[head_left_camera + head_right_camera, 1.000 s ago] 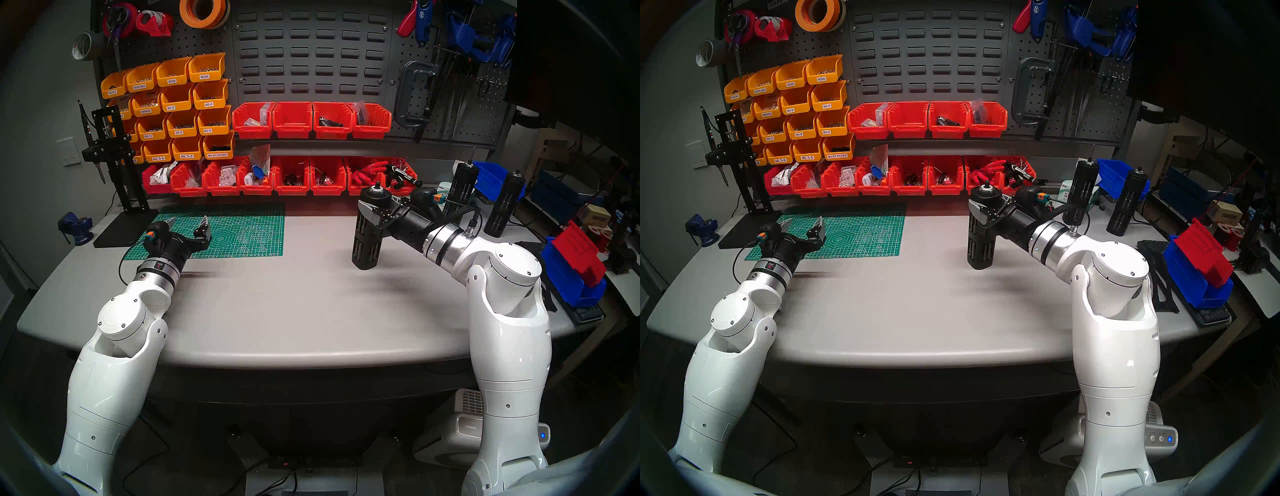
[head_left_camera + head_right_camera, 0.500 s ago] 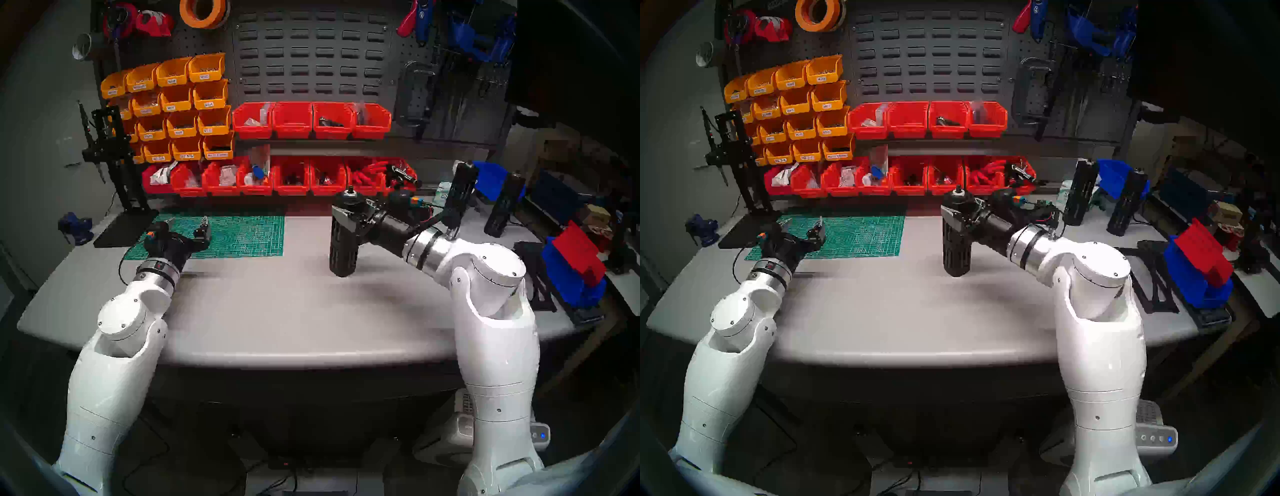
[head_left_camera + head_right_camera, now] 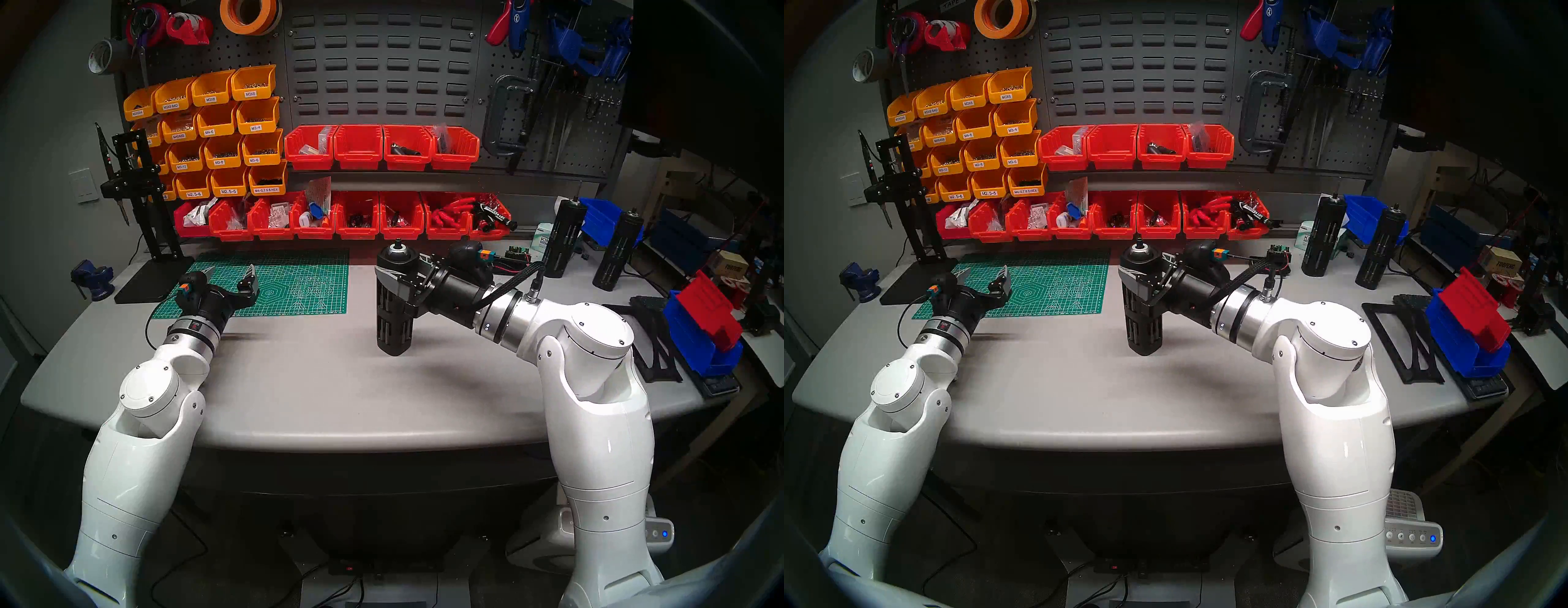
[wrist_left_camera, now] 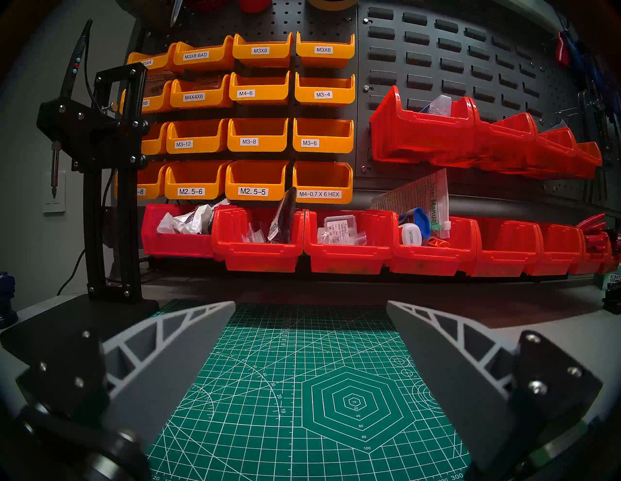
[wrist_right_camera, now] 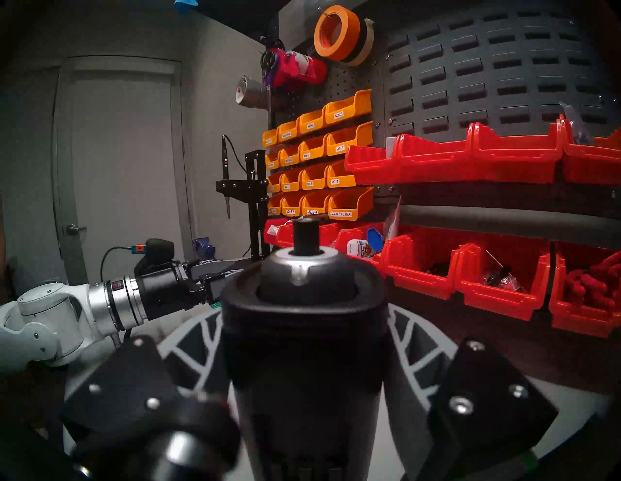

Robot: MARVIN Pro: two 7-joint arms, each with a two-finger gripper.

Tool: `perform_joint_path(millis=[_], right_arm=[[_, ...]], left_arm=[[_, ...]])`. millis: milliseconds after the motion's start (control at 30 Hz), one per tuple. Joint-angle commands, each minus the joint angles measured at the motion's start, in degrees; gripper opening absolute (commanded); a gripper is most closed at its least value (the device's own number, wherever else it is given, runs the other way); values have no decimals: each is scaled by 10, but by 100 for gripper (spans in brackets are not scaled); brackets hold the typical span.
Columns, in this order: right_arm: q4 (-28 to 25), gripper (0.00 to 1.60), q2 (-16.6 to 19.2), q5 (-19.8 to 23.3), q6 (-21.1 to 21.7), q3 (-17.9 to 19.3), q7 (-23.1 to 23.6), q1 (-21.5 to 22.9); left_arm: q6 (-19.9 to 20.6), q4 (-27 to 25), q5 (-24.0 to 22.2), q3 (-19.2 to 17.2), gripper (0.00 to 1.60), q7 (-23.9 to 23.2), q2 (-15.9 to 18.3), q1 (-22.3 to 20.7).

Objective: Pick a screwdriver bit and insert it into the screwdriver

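The screwdriver (image 3: 394, 305), a tall black slotted cylinder with a silver-ringed top socket, stands upright over the middle of the grey table. My right gripper (image 3: 392, 271) is shut on its upper part, one finger on each side. The same grip shows in the right head view on the screwdriver (image 3: 1142, 310) and in the right wrist view on the screwdriver (image 5: 302, 319). Its base is close to the tabletop; I cannot tell whether it touches. My left gripper (image 3: 229, 271) hovers open and empty over the green cutting mat (image 4: 302, 386). No loose screwdriver bit can be made out.
Two more black cylinders (image 3: 564, 237) (image 3: 617, 250) stand at the back right. Red bins (image 3: 356, 216) line the table's rear edge. A black stand (image 3: 140, 204) with a pen-shaped tool is at the back left. Stacked blue and red bins (image 3: 704, 327) sit far right.
My right arm has carried the screwdriver leftward and a little nearer, from the right side to the table's middle. The left arm has stayed still.
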Motion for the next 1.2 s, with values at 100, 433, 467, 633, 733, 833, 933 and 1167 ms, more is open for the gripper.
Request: perform_joint_path(millis=[100, 433, 467, 633, 733, 833, 933, 1167], right_arm=[[-26, 61, -7, 4, -1, -15, 7, 0], [-24, 110, -6, 3, -3, -12, 7, 2], [-24, 140, -5, 3, -2, -12, 8, 2], [-23, 160, -4, 3, -2, -11, 10, 3], [-24, 160, -4, 2, -1, -10, 11, 4], [-26, 160, -1, -1, 0, -9, 13, 4], [-31, 160, 1, -1, 2, -4, 14, 1], [-49, 160, 6, 5, 11, 14, 23, -13]], left_arm=[[-8, -15, 0, -5, 160, 0, 0, -13], [-8, -15, 0, -5, 160, 0, 0, -13], [-8, -15, 0, -5, 160, 0, 0, -13], [-8, -15, 0, -5, 160, 0, 0, -13], [-8, -15, 0, -5, 160, 0, 0, -13], [-8, -15, 0, -5, 160, 0, 0, -13], [-8, -15, 0, -5, 160, 0, 0, -13], [-8, -15, 0, -5, 160, 0, 0, -13]])
